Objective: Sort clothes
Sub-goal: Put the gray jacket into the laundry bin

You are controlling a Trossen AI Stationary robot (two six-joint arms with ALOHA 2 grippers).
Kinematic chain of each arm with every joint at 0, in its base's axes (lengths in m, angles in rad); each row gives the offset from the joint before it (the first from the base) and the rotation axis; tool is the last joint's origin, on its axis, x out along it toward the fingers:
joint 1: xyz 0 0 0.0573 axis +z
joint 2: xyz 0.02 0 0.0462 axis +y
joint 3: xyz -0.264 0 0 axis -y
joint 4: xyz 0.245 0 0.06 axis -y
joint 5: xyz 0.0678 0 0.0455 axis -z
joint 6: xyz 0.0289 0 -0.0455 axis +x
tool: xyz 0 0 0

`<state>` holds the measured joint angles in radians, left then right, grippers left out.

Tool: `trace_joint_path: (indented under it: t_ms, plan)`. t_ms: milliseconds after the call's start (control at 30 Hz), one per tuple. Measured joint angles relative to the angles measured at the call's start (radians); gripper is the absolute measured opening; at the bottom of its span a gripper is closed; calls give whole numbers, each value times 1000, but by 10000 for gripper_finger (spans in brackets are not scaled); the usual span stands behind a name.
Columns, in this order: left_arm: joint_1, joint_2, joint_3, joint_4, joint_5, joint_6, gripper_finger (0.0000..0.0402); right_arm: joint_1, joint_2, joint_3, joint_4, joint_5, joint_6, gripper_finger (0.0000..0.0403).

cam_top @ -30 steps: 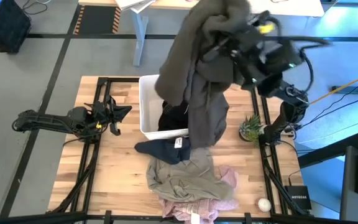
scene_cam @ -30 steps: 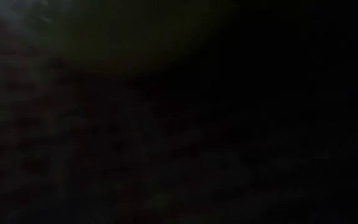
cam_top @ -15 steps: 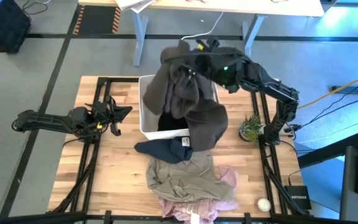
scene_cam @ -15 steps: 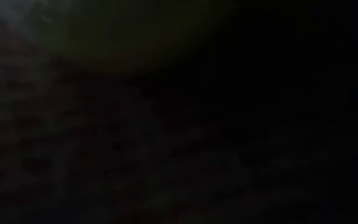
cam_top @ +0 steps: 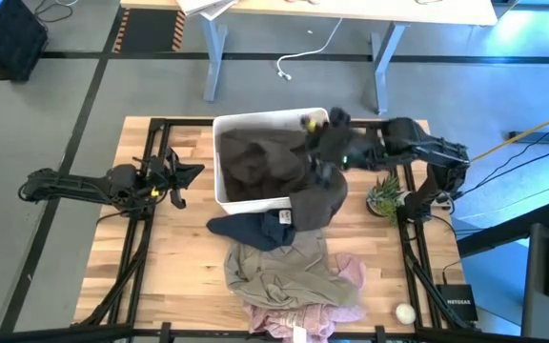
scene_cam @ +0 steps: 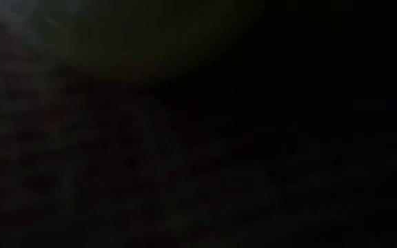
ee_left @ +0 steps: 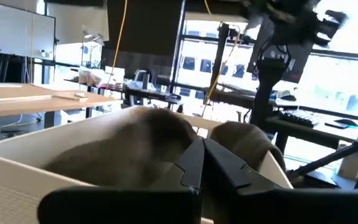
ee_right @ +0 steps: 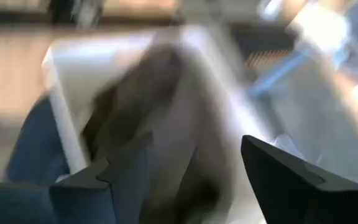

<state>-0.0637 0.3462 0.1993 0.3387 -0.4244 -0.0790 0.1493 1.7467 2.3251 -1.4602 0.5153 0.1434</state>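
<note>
High view: grey-brown garment point(cam_top: 265, 167) in bin point(cam_top: 225, 133), beneath right tool point(cam_top: 317, 152).

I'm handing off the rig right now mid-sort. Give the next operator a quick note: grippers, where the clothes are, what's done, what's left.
Right gripper: open, over the white bin's right side, nothing held.
Left gripper: shut, empty, parked left of the bin.
Dark grey-brown garment: in the bin, one end draped over its right front corner onto the table.
On the table in front of the bin: navy garment, olive-khaki garment, pink garment underneath.
Done: the grey-brown piece is mostly binned.
Left: tuck in the hanging end, then sort those three.
</note>
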Motion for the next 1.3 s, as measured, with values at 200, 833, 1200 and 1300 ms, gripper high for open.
trace_joint_path:
  t_ms: [200, 833, 1200, 1300]
  plan:
    - [0, 0, 0, -6, 0, -1, 4, 185, 4, -184, -103, 16, 198, 252]
    - [0, 1, 0, 1, 1, -19, 4, 494, -325, -964, -87, 140, 904, 217]
    - [0, 1, 0, 10, 1, -19, 4, 385, -645, -1425, 359, 154, 853, 215]
    - [0, 1, 0, 10, 1, -18, 4, 342, -657, -1505, 535, 121, 739, 215]
